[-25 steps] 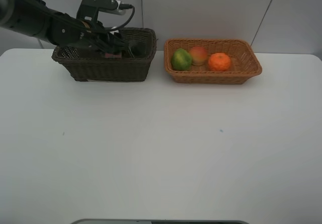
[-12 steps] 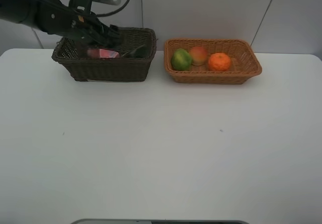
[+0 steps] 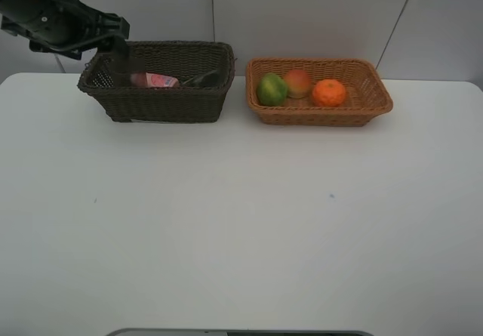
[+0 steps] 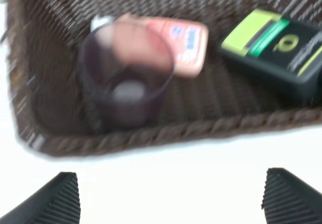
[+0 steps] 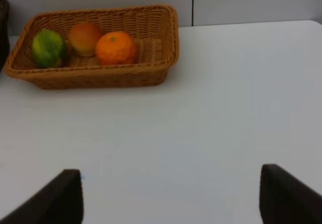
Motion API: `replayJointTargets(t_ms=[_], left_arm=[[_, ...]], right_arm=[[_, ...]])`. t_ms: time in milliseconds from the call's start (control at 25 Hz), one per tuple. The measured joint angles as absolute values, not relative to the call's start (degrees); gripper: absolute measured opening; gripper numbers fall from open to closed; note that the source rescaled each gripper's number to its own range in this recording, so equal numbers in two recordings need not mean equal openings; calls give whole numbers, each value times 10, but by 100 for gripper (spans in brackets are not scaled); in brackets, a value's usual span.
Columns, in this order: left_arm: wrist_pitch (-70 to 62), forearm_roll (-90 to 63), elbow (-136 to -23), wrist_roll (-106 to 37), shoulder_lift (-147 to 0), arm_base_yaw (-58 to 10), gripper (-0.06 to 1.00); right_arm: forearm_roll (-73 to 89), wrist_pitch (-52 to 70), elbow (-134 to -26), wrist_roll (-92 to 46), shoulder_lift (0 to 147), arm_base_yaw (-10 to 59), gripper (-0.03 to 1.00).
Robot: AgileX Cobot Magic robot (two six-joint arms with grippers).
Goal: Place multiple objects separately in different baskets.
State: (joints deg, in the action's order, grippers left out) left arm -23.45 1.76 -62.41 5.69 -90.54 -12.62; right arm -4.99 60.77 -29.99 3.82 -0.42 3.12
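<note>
I have all 6 objects sitting in baskets. In the dark brown basket (image 3: pixel 158 87), at the back left of the tabletop (image 3: pixel 241 223), my left wrist camera shows 3 things: the translucent mauve cup (image 4: pixel 126 80) standing upright near one corner, the pink bottle (image 4: pixel 176 45) lying on its side just behind the cup and partly seen through it, and the dark green bottle (image 4: pixel 276 50) lying flat with a yellow-green label, apart from the other 2. From the high camera I only get the pink bottle and a dark sliver over the rim; the cup is hidden there by the deep wall.

The light orange-tan basket (image 3: pixel 321 94) sits just beside the dark one, a narrow gap between them. It holds the green-yellow fruit (image 3: pixel 272 89), the red-yellow fruit (image 3: pixel 298 83) and the orange (image 3: pixel 329 93) in a row, the first 2 touching. My right wrist view shows these clearly inside the shallow tray.

Both baskets are tight wicker weave, rectangular, close to the back wall. In front of them the white tabletop lies open right to its near edge.

My left end effector (image 4: pixel 171 199) has its jaws spread wide and empty, ribbed dark fingertips (image 4: pixel 55 199) over the tabletop just outside the dark basket's rim. My right end effector (image 5: pixel 171 194) is parted and holds nothing, well apart from the tan basket.
</note>
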Motion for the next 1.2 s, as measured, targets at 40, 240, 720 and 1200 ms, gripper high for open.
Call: replayJointTargets(t_ms=[40,240,720,1200], left_arm=[[-241,13,-609,57,-881,-118,93],[-251,8,-519,57,-751,-84,93],[-342,8,-374,57,-437,-79,93],[-617,4,-309,57,-105,-79,93]], right_arm=[[-50,608,-300,38,-4,31,63],[-50,608,-300,38,-4,31,63],[-50,608,-300,38,-4,31,63],[-50,608,-300,38,-4,31,63]])
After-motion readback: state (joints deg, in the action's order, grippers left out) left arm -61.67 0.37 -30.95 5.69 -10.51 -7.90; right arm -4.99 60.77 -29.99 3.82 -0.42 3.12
